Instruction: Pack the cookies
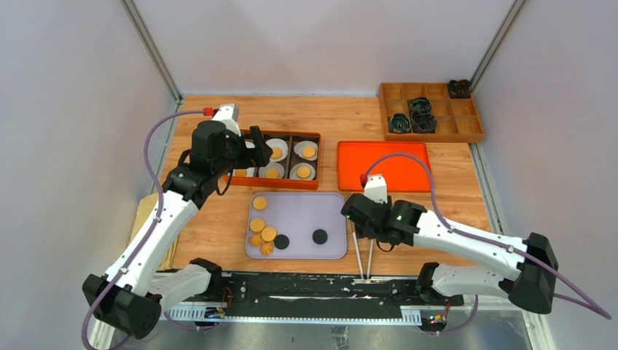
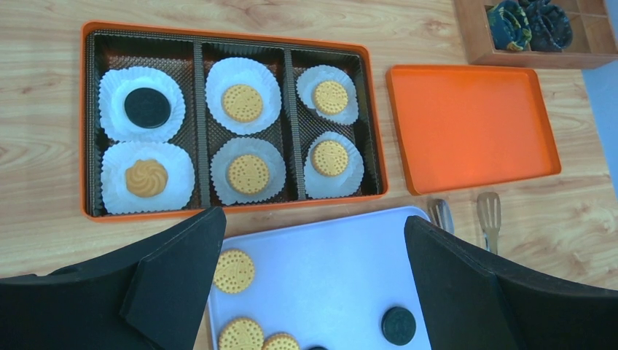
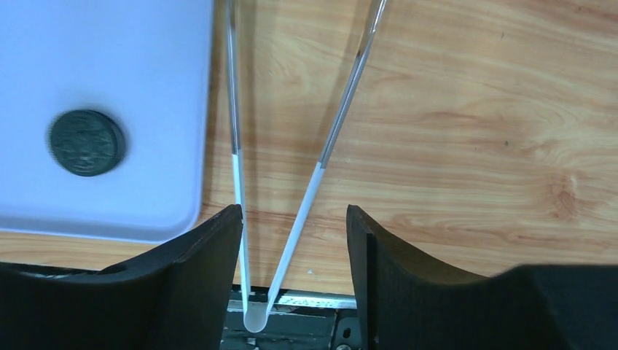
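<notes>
Wooden table [image 1: 321,109], top view.
- Orange-rimmed box [image 2: 198,124] sits at 11 o'clock from the lavender tray [image 1: 306,211]. It has three columns of white paper cups [image 2: 109,109], six in all, each with one biscuit.
- Left column holds a black one and a brown swirl; the other four are golden.
- The remaining cookies [image 1: 256,224] lie loose on the lavender tray. The golden ones cluster along its 9 o'clock side, and two black ones sit toward 6 o'clock.
- Left claw [image 2: 313,219] hangs above the box's left end, fingers spread wide, gripping nothing.
- Right claw [image 3: 291,219] is low at the tray's 3 o'clock edge. Its fingers are parted either side of metal tongs [image 3: 331,131] lying on the table. There is a gap on one side, so it is not pinching them.
- An orange tray [image 1: 350,164] lies at 3 o'clock from the box.
- A wooden organizer [image 1: 466,117] stands at the table's 1 o'clock corner.
</notes>
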You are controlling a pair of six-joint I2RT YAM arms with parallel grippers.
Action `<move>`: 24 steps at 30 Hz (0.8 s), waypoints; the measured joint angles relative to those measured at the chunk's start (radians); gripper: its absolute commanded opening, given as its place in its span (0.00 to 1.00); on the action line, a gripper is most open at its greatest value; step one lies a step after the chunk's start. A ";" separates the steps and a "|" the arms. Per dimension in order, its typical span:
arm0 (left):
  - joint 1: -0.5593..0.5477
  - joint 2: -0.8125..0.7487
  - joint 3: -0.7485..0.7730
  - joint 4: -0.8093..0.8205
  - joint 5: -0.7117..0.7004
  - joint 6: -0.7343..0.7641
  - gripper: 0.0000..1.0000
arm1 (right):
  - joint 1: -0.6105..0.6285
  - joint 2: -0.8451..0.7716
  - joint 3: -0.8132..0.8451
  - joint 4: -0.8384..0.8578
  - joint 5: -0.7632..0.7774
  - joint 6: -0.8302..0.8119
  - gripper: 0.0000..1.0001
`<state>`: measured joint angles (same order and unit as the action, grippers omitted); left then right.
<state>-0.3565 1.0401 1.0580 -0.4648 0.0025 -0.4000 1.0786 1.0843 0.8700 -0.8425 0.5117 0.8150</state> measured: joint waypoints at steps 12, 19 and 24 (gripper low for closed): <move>0.000 0.006 -0.011 0.017 0.019 -0.006 1.00 | -0.002 0.067 -0.107 -0.003 0.009 0.003 0.52; -0.018 0.025 -0.011 0.031 0.024 -0.013 1.00 | -0.052 0.132 0.018 0.002 0.056 -0.082 0.58; -0.040 0.071 0.002 0.030 0.019 -0.013 1.00 | -0.243 0.180 0.168 0.080 0.066 -0.230 0.58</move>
<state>-0.3962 1.1114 1.0603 -0.4347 0.0219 -0.4129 0.8360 1.2648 1.0378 -0.7624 0.5774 0.5846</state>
